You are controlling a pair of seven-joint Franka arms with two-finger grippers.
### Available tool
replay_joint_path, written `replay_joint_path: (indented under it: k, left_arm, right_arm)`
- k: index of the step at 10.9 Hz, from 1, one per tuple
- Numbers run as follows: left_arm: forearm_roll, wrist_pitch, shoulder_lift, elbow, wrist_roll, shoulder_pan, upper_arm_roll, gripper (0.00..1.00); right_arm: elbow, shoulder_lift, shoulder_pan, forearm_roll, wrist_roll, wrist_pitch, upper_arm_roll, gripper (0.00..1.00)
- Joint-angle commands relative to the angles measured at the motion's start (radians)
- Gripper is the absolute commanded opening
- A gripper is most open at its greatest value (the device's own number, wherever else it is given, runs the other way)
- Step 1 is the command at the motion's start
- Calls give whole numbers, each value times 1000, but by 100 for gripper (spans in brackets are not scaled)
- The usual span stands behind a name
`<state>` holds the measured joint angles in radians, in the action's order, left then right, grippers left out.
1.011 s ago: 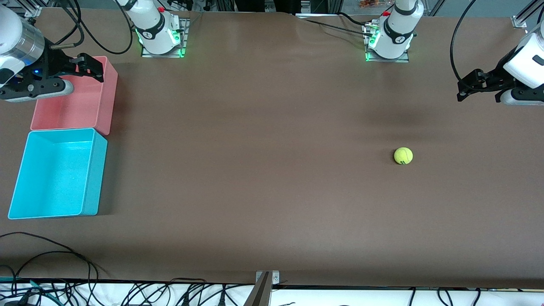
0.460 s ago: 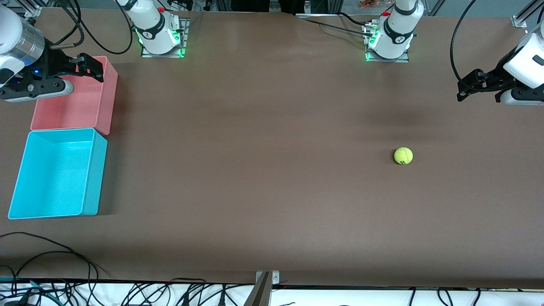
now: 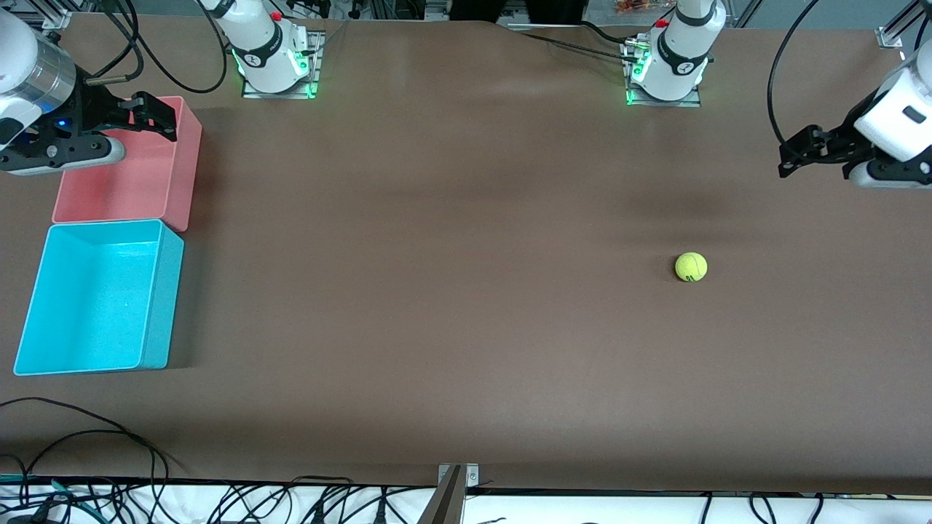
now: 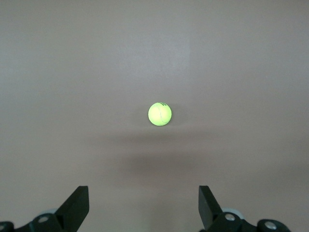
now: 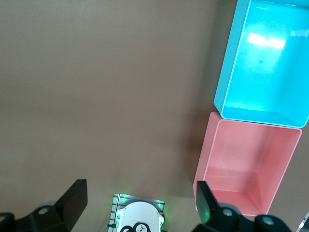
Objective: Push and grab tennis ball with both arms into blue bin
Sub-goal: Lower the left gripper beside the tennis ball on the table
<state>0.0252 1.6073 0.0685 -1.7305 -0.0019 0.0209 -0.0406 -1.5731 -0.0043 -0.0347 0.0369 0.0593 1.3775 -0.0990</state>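
Yellow-green and fuzzy, the tennis ball (image 3: 691,266) lay alone on the brown desk (image 3: 451,291), toward the left arm's end, and it had not shifted from where it sat a second earlier. In the left wrist view the ball (image 4: 160,114) showed between and ahead of the two dark fingers (image 4: 77,207), well apart from them.

The left end effector (image 3: 795,149) hung in the air over the desk near its edge, at the left arm's end, with its fingers spread wide and nothing between them. Compared with half a second before, it had drifted slightly down, and the white wrist above it had tilted a little; the change was small.

The blue bin (image 3: 44,269) stood well apart from the ball, at the right arm's end of the desk, with nothing in it. The pink bin (image 3: 188,156) touched it on the side farther from the front camera than the blue bin. Both bins were as they had been in the earlier pictures.

The right end effector (image 3: 149,116) waited over the pink bin, unmoved, fingers parted and holding nothing. Its wrist view looked down on the blue bin (image 5: 227,77) and the pink bin (image 5: 205,159) side by side, with the fingers (image 5: 75,198) wide apart.
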Motion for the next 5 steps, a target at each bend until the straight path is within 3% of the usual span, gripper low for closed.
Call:
replay_joint_path:
  k: [1, 5]
  left_arm:
    - [-16, 162, -38, -97, 11, 5, 1, 100]
    - [-11, 235, -64, -178, 11, 5, 1, 100]
  right_arm:
    - [15, 6, 6, 15, 19, -5, -1, 100]
    - [15, 6, 6, 14, 19, -5, -1, 100]
